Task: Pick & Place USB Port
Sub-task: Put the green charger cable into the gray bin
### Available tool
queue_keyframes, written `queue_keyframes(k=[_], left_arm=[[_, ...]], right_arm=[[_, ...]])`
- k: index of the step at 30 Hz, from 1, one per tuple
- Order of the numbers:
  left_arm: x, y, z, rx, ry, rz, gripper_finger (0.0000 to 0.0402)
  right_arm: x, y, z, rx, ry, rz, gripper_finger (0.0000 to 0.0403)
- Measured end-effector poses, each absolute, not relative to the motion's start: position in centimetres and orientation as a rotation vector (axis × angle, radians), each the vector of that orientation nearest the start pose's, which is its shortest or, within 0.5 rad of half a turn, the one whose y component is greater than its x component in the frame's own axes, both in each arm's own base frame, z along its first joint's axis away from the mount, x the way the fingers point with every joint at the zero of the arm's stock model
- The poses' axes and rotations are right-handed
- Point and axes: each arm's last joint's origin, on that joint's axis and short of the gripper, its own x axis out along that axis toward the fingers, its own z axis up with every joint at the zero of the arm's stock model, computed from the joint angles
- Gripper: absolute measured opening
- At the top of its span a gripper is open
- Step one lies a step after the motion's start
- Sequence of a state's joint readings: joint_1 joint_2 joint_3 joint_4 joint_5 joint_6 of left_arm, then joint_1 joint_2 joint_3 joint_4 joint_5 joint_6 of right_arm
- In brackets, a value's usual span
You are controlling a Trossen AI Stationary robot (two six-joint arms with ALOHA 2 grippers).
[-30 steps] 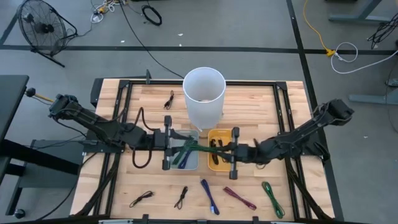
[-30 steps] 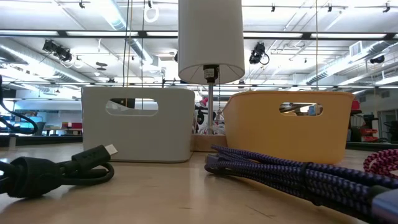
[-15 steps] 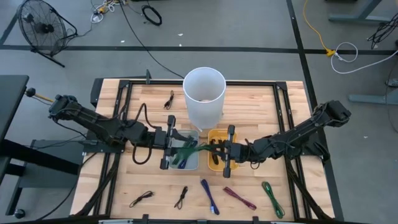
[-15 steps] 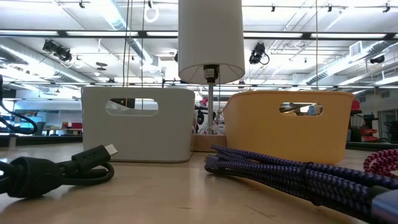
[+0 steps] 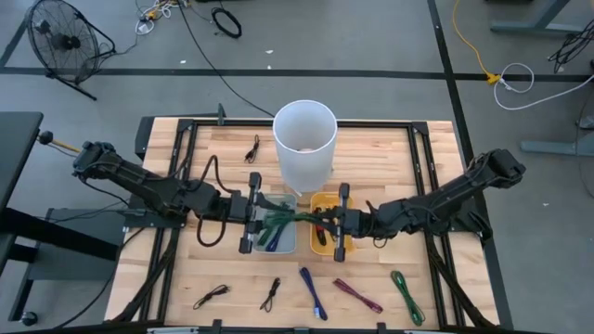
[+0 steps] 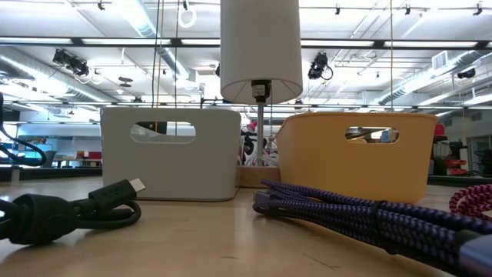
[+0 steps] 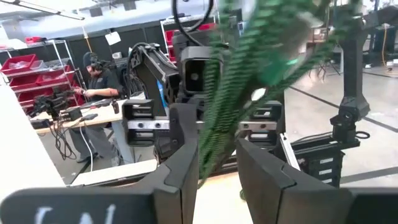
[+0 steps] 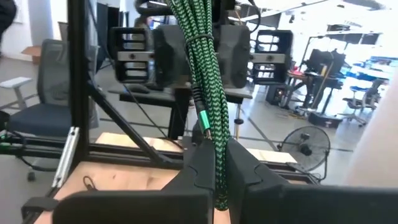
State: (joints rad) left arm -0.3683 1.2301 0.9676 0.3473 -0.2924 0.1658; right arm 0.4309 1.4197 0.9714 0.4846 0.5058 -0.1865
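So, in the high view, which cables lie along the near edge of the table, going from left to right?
Black cable → second black cable → blue cable → maroon cable → green cable.

Bright, even light falls from ceiling strip lamps [image 6: 430, 58], leaving only soft shadows on the bench [image 5: 371, 158]. At table height the near purple cable [image 6: 369, 215] goes soft. Through the left wrist camera, the green cable [image 7: 249, 81] smears into blur.
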Motion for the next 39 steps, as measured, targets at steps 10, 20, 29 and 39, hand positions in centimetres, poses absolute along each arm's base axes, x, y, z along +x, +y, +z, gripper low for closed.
queue_keyframes(k=[10,20,29,39], left_arm=[[26.3,-9.3,35.7,0.154,-0.109,-0.066,0.0113],[26.3,-9.2,35.6,0.158,-0.095,-0.06,0.0029],[26.4,-9.0,34.5,0.112,0.014,0.016,0.0029],[25.8,-8.5,30.8,-0.078,0.362,0.138,0.0029]], right_arm=[[30.9,11.0,30.6,-0.13,-0.001,-0.04,0.0006],[30.9,10.8,30.7,-0.137,0.001,-0.046,0.003],[30.7,10.8,30.5,-0.167,0.03,-0.052,0.0106],[29.7,10.2,30.9,-0.183,0.096,-0.141,0.0139]])
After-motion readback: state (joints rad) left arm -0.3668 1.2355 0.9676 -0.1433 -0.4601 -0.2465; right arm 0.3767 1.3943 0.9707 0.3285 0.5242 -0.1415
